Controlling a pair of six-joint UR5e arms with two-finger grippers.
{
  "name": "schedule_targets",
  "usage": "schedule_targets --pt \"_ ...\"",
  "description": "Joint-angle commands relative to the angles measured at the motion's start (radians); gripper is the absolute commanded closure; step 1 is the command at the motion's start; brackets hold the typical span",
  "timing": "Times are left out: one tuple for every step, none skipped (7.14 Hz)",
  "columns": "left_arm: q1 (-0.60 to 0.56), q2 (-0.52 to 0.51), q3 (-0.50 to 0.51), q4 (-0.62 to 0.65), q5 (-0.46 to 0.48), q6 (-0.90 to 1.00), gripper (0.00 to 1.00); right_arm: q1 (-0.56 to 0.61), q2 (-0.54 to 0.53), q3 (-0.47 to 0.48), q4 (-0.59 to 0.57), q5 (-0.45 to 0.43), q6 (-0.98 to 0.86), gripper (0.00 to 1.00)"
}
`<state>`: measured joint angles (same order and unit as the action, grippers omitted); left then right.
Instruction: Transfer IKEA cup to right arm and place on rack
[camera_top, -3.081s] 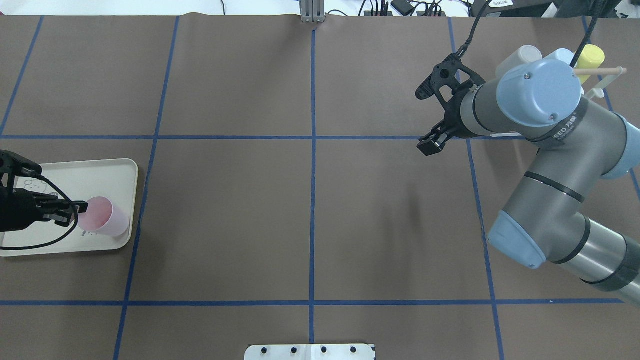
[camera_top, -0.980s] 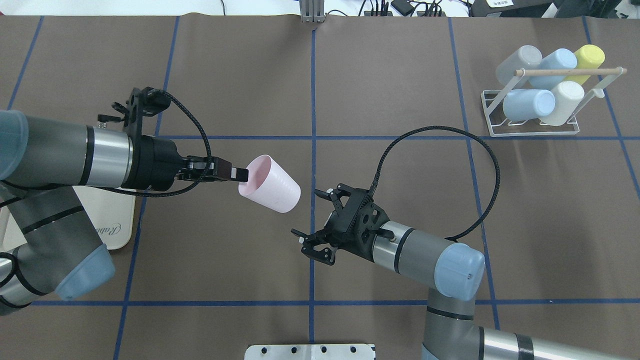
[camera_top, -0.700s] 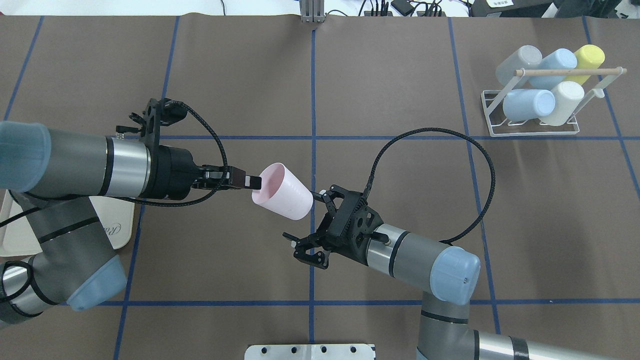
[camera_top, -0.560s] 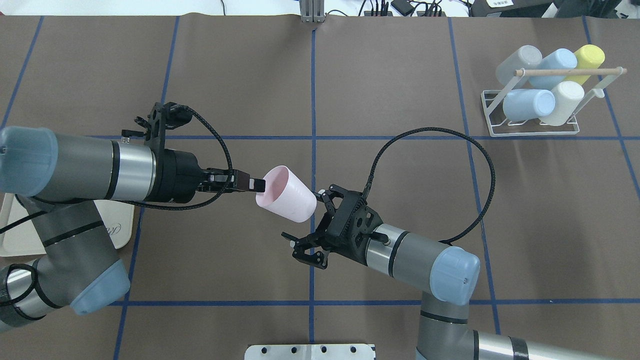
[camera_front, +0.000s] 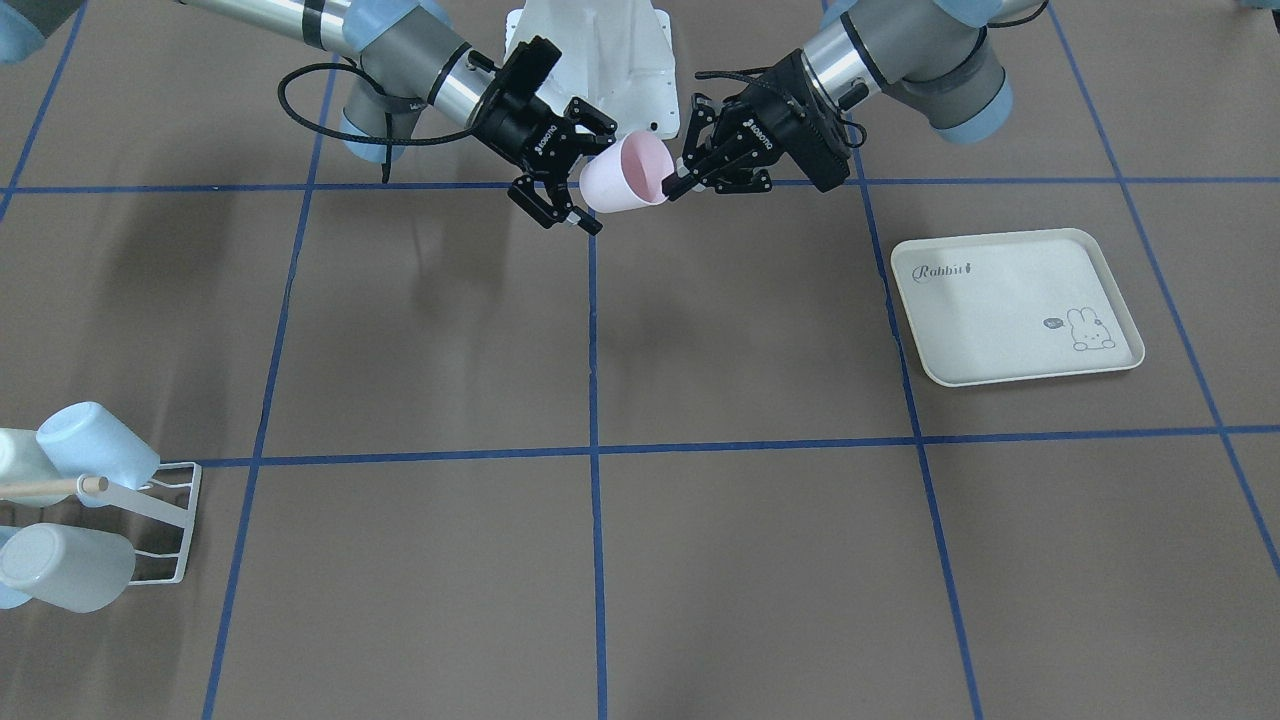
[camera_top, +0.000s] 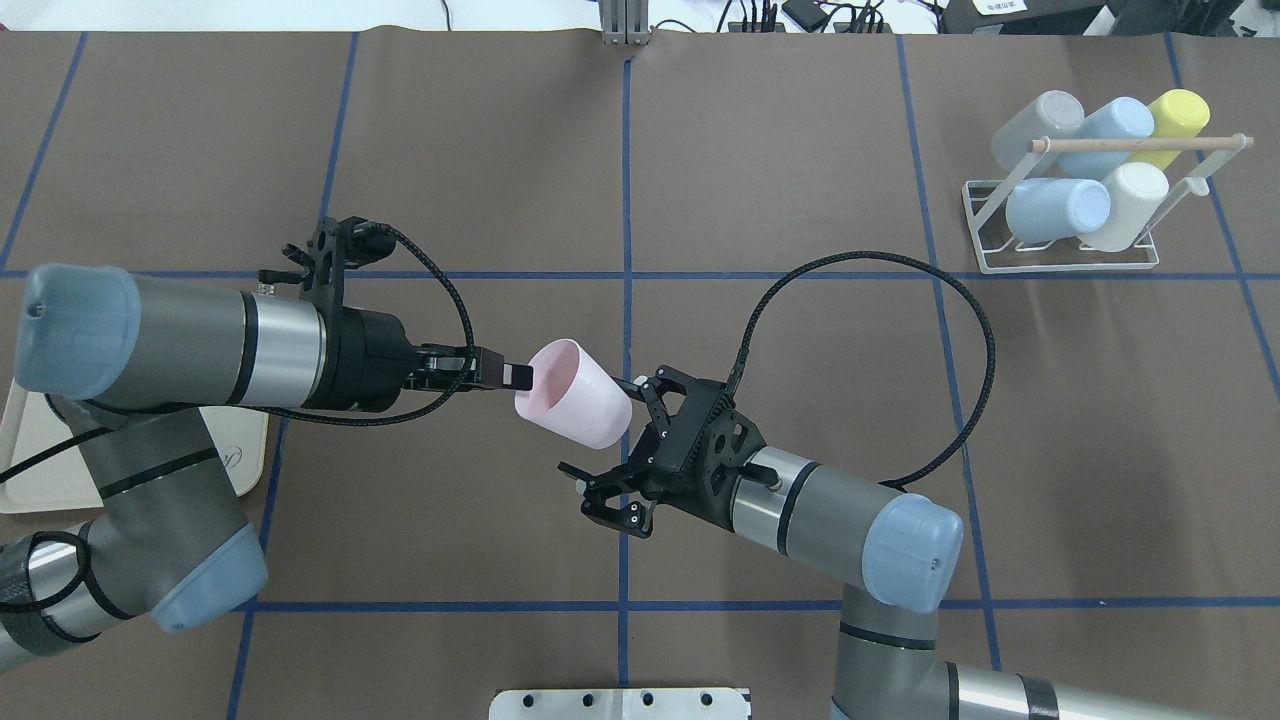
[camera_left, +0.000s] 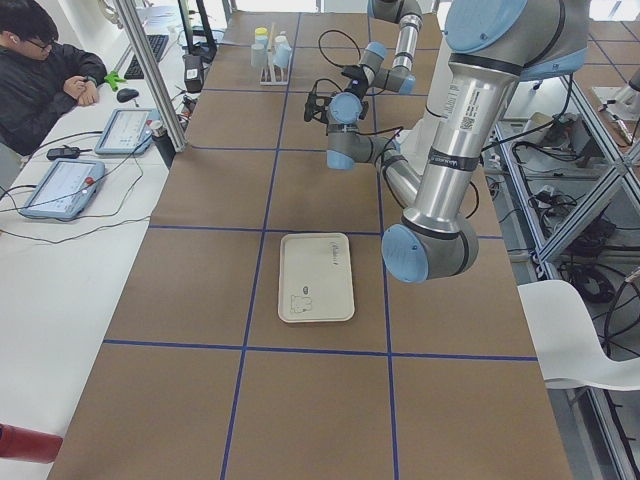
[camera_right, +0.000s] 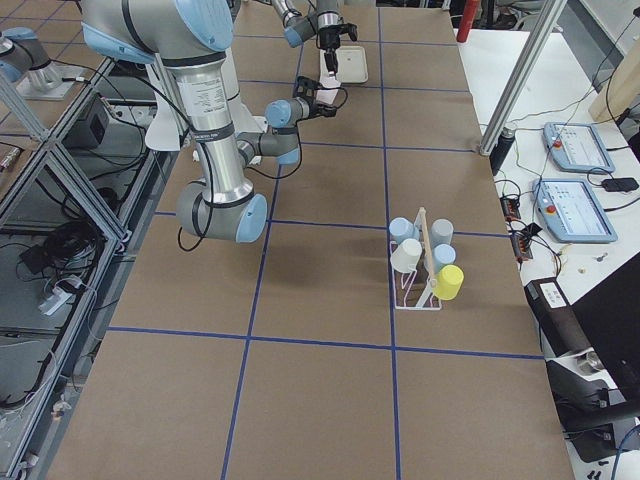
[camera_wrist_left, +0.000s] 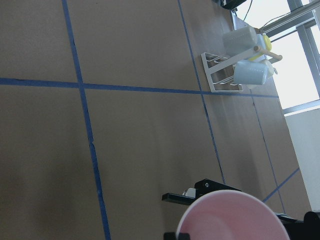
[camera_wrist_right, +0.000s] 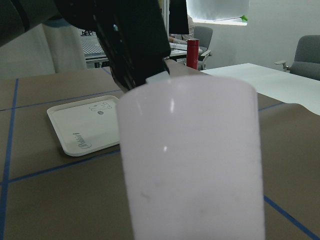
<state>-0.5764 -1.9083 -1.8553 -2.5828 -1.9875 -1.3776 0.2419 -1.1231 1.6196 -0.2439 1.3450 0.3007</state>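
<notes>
Pink IKEA cup (camera_top: 575, 405) hangs over the middle of the table (camera_top: 800, 150), left gripper (camera_top: 517, 375) pinching its rim, right gripper (camera_top: 610, 443) spread wide at its base.

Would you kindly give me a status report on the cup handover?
Left hand shut on pink cup at rim, aloft mid-table. Right hand open, straddling cup base, not gripping. Five other cups on rack.

Robotics lab, test station. Worktop (camera_top: 450, 150) papered brown and gridded with blue tape (camera_top: 627, 200). Grey industrial left arm (camera_top: 180, 335) and right arm (camera_top: 850, 510). Aluminium frame post (camera_left: 152, 85). White side desk (camera_left: 40, 290) with control tablets (camera_left: 62, 188) and cables. Seated person (camera_left: 40, 75). Grey chairs (camera_left: 580, 340).
</notes>
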Motion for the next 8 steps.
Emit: schedule_targets --pt "0.003 -0.002 0.022 0.0 0.006 0.003 1.0 -0.003 0.0 0.002 0.0 -0.003 0.0 0.02" --pt "0.006 -0.002 0.024 0.0 0.006 0.005 1.0 -0.003 -0.001 0.0 0.0 -0.007 0.0 0.02" --pt "0.006 -0.003 0.024 0.0 0.006 0.005 1.0 -0.003 -0.001 0.0 0.002 -0.007 0.0 0.02" --pt "0.007 -0.003 0.024 -0.002 0.006 0.006 1.0 -0.003 -0.001 0.0 0.0 -0.007 0.0 0.04" --pt "0.007 -0.003 0.024 -0.003 0.006 0.006 1.0 -0.003 -0.001 0.0 0.002 -0.007 0.0 0.07" --pt "0.007 -0.003 0.024 -0.003 0.006 0.006 1.0 -0.003 -0.001 0.0 0.002 -0.007 0.0 0.1" --pt "0.007 -0.003 0.024 -0.003 0.006 0.006 1.0 -0.001 -0.001 0.002 0.002 -0.007 0.0 0.15" --pt "0.007 -0.003 0.024 -0.003 0.006 0.006 1.0 0.002 -0.001 0.003 0.002 -0.006 -0.002 0.25"
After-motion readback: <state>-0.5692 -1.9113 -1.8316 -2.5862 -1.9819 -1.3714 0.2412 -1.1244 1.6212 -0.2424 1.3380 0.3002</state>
